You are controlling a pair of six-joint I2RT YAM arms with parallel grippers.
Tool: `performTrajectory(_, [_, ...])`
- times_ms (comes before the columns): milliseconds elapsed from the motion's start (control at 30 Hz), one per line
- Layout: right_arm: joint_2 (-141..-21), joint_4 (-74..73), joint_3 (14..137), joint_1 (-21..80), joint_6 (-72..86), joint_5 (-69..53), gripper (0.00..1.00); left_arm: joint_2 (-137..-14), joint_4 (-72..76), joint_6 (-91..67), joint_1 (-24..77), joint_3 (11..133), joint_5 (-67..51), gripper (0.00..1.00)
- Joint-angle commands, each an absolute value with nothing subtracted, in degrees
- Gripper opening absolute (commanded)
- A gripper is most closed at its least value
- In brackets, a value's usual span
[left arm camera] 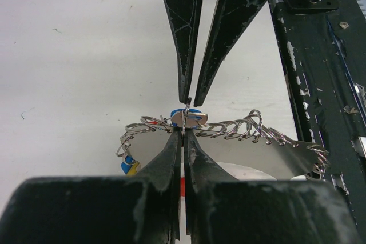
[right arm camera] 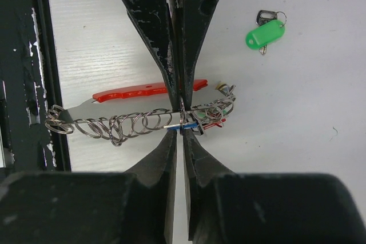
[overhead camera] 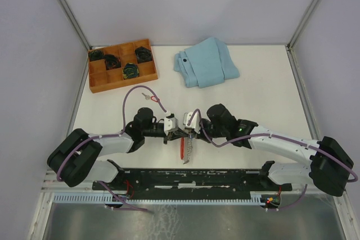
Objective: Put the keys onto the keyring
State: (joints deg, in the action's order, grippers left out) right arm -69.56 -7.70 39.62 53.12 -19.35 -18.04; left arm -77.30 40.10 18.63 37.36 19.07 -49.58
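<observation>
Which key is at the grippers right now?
The blue-tagged key, pinched by the right gripper at the keyring; the green-tagged key lies loose on the table, apart.

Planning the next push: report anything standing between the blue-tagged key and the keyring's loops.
Nothing visible does. The blue-tagged key already lies against the loops of the keyring; the green-tagged key lies apart on the table.

No text, number, brand or sign can be read in any of the three views. The green key tag point(right arm camera: 264, 34), seen from the right wrist camera, shows a plain face with no legible writing.
</observation>
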Motion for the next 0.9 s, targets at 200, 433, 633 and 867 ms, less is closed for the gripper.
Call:
performTrajectory(200, [-69.35, -4.67, 40.93, 53.00, -19.03, -19.62, 0.01, -76.29, 44.43, 18.81, 37.62, 20.21, -50.60, 0.03])
performTrajectory(433, [-69.11, -4.79, 42.06, 52.99, -18.83, -20.22, 0.01, -76.18, 42.76, 19.20, 37.71, 20.69, -49.68, 0.03])
performTrajectory(633, [-69.58, -5.38, 43.25, 52.96, -18.96, -20.13, 0.01, -76.38, 40.61, 20.12, 38.23, 21.47, -48.83, 0.03])
performTrajectory(867, [-70.30, -5.89, 44.14, 52.98, -19.30, -20.47, 0.01, -76.58, 39.93, 20.30, 38.48, 21.82, -48.59, 0.03])
